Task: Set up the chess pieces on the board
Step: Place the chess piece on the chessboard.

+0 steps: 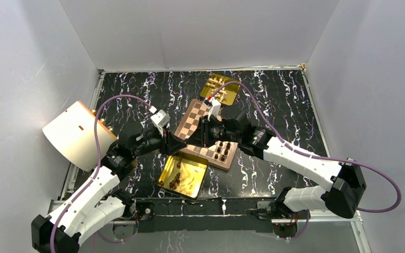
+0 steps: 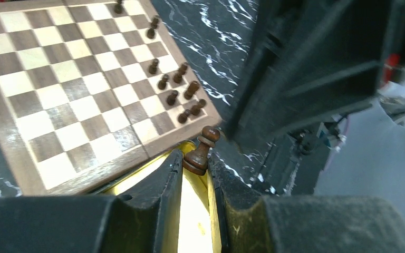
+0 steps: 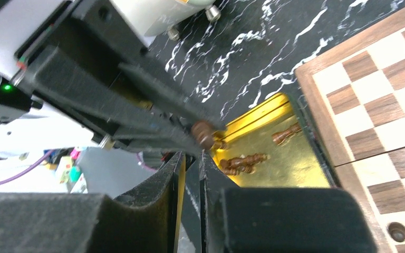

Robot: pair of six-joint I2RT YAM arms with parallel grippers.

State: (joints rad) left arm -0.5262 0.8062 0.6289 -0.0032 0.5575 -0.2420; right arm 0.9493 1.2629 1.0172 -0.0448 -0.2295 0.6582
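One dark pawn (image 2: 201, 153) is clamped by its base in my left pincer (image 2: 195, 161), tilted, just off a corner of the board (image 2: 74, 105) and over the edge of a gold tray (image 3: 300, 163). More dark pieces (image 2: 191, 89) stand along one edge of the board. Others (image 3: 242, 162) lie in the tray. My right pincer (image 3: 191, 157) hangs close by the pawn's head, jaws a narrow slit apart; whether it grips anything I cannot tell. Everything sits on a black marbled counter (image 2: 216, 31)
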